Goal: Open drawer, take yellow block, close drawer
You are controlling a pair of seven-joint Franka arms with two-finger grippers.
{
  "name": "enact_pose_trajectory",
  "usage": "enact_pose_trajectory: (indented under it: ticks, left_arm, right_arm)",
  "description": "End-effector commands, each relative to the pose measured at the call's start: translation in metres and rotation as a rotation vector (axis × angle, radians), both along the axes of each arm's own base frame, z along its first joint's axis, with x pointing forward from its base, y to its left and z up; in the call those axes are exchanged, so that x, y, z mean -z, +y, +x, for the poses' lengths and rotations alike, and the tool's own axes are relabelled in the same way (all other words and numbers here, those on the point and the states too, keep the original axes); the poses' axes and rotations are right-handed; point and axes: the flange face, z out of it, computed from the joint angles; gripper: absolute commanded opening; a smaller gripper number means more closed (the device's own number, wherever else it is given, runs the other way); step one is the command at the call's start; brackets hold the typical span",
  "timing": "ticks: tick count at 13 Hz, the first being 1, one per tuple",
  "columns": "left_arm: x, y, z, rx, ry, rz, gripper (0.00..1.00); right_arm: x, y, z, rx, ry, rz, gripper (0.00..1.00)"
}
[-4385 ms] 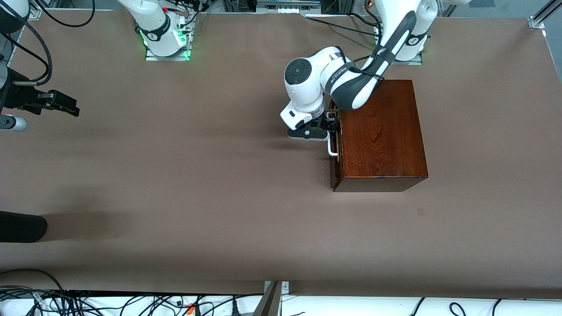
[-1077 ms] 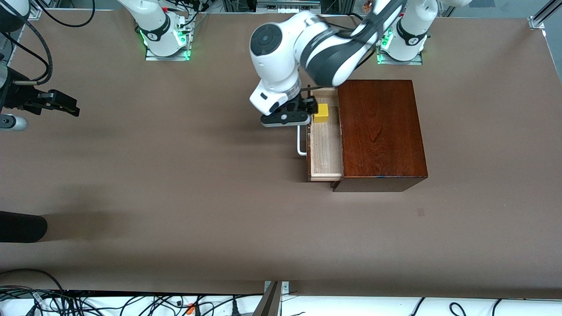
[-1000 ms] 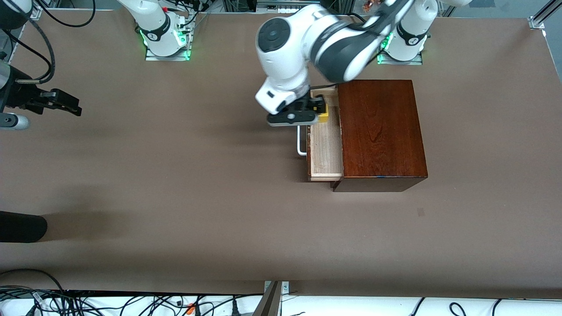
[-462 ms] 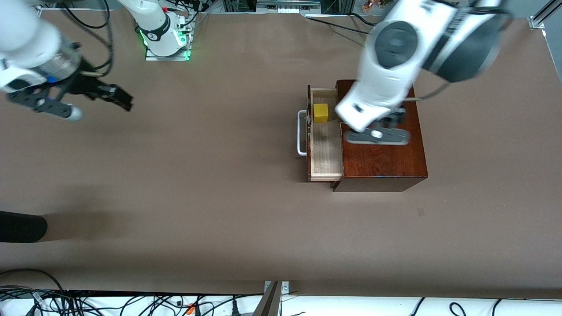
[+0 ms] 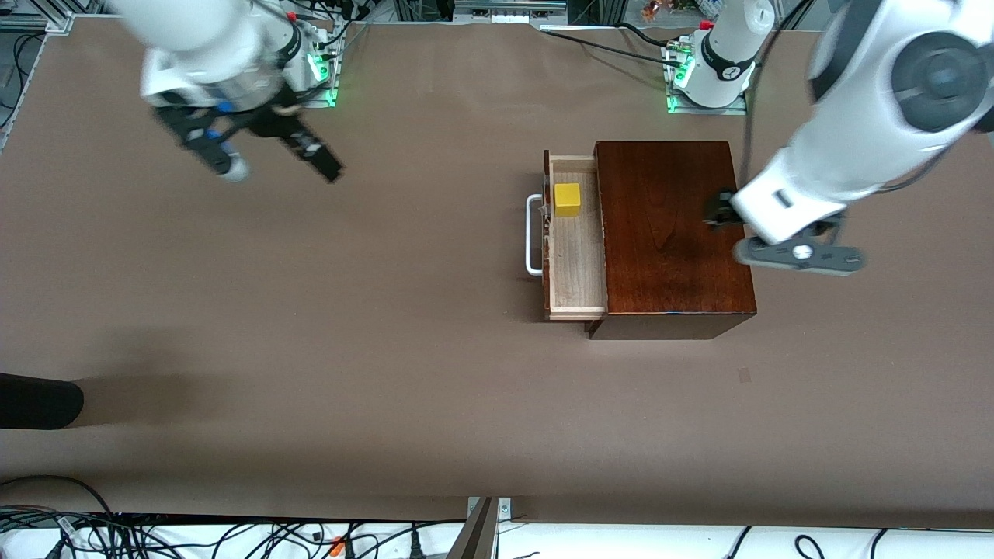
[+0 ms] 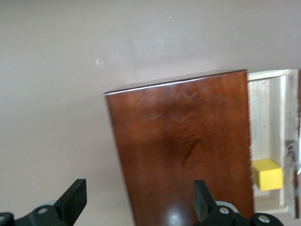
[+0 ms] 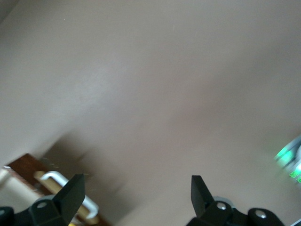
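Drawer [image 5: 576, 264] stands pulled out with the yellow block [image 5: 567, 199] lying uncovered inside, and I see both tools spread, left tool [image 5: 765, 233] over the box's [image 5: 672, 233] edge, right tool [image 5: 268, 159] over bare tabletop [image 5: 388, 349].

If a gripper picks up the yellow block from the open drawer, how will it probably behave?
The yellow block looks like a flat-sided cube, so it should sit stable and not roll. It seems rigid and probably light, being small. Its smooth faces might slip a little. The drawer wall beside it may crowd the fingers.
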Motion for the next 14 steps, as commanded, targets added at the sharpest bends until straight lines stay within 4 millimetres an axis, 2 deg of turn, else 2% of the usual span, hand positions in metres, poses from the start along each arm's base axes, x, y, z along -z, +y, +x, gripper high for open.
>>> enact_pose_trajectory:
  ticks: [1,3,6,9,12,14]
  left_arm:
    - [-0.012,0.052,-0.027,0.029,-0.017,-0.032,1.0]
    - [-0.013,0.076,-0.034,0.007,-0.074,-0.035,1.0]
    - [-0.013,0.102,-0.037,-0.047,-0.16,-0.044,1.0]
    - [-0.012,0.11,-0.037,-0.062,-0.153,-0.031,1.0]
    - [-0.012,0.12,-0.038,-0.079,-0.109,-0.025,1.0]
    - [-0.01,0.122,-0.037,-0.078,-0.104,-0.026,1.0]
  right_arm:
    - [0.013,0.07,-0.01,0.283,0.012,0.058,1.0]
    - [0.027,0.116,-0.02,0.43,0.018,0.07,1.0]
    - [0.054,0.182,-0.035,0.581,0.041,0.063,1.0]
    - [0.09,0.244,-0.045,0.697,0.033,0.07,1.0]
    - [0.134,0.289,-0.055,0.777,-0.001,0.079,1.0]
    - [0.159,0.304,-0.059,0.79,-0.021,0.089,1.0]
